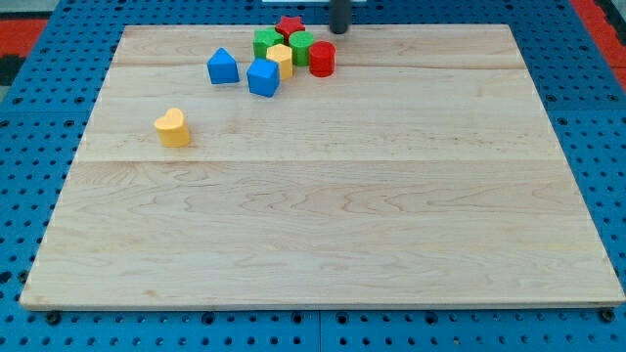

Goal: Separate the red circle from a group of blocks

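The red circle (322,59) is a short red cylinder at the right end of a cluster near the view's top. It touches a green round block (301,45). The cluster also holds a red star (290,25), a green block (266,42), a yellow block (281,60) and a blue cube (263,77). A blue house-shaped block (223,66) stands just left of the cluster. My tip (339,30) is at the board's top edge, just above and right of the red circle, apart from it.
A yellow heart (173,128) lies alone at the view's left. The wooden board (323,225) rests on a blue pegboard table. The cluster sits close to the board's top edge.
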